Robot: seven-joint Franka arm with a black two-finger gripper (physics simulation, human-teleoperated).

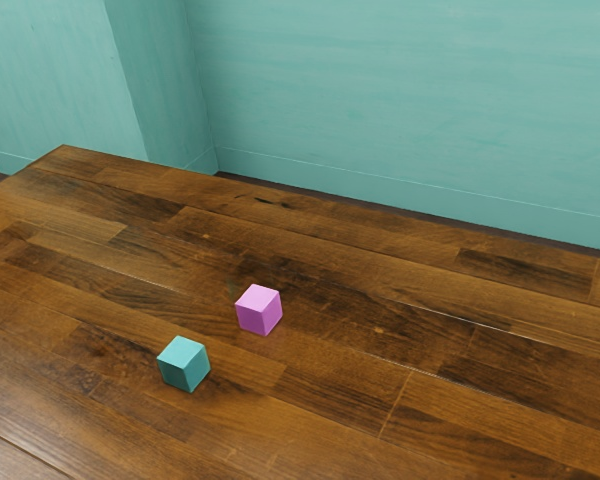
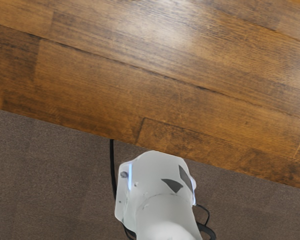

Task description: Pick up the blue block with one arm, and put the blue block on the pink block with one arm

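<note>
The blue block (image 1: 183, 363) sits on the wooden counter (image 1: 430, 300). It is near the pink block (image 1: 258, 309) but not touching it, a bit toward the exterior view's left of it and closer to the camera. It is a cube with no long side, and I count one blue block and one pink block. I cannot tell if the fingers are open or closed, and since the wrist view looks at the counter's bare edge, the hand is probably well away from both blocks.
</note>
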